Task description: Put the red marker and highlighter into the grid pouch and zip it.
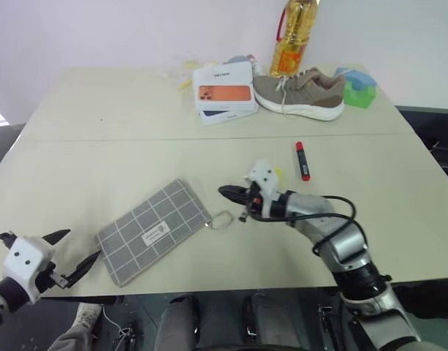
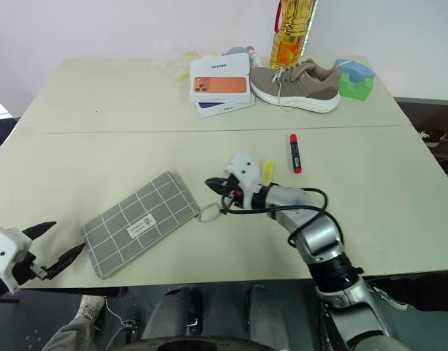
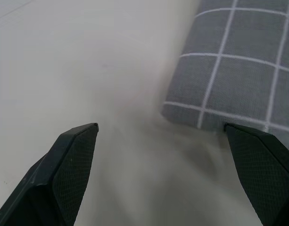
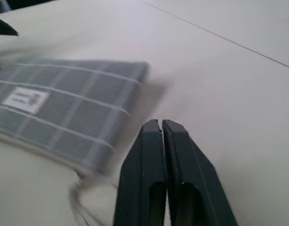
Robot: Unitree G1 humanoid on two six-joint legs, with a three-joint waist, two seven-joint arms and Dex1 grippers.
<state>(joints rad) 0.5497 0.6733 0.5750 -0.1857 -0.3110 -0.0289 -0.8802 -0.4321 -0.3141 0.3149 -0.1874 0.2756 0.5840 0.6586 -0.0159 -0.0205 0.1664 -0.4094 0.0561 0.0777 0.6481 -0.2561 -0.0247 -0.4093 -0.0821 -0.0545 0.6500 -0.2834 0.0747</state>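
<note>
R hand (image 1: pixel 227 192) seen w/ fingers pressed together, nothing gripped, poised just beside ring pull (image 1: pixel 221 219) of grid pouch (image 1: pixel 152 230), likely to work zip. L hand (image 1: pixel 71 252) held wide open at pouch's near corner, prob. to pin fabric. Pouch laid flat on worktop (image 1: pixel 99 146). Highlighter (image 2: pixel 268 172) half-hidden behind R wrist; red marker (image 1: pixel 302 160) beyond, neither yet bagged.

Grid pouch (image 1: pixel 153 231) front-left on table (image 1: pixel 99 146) — red marker (image 1: pixel 302 161) right, behind.
</note>
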